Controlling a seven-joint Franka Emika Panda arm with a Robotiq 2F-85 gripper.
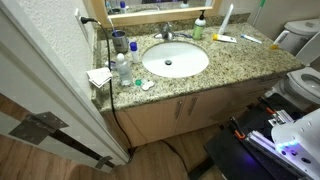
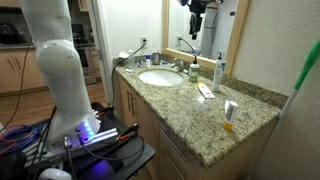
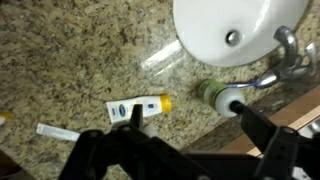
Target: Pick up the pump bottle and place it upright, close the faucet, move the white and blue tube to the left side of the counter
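High over the counter (image 3: pixel 60 60), arm pointing straight down — pincer (image 3: pixel 170 135) spread wide, empty, pump bottle (image 3: pixel 222 97) below

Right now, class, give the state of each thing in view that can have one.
Small light-green plastic pump bottle: standing upright.
Chrome metal faucet: no running water visible; handles too small to read.
Long slender white and blue tube: lying flat.
Short white tube with orange cap: lying flat on the granite counter.
Clear plastic water bottle: standing upright.
Black robot gripper: open, empty.
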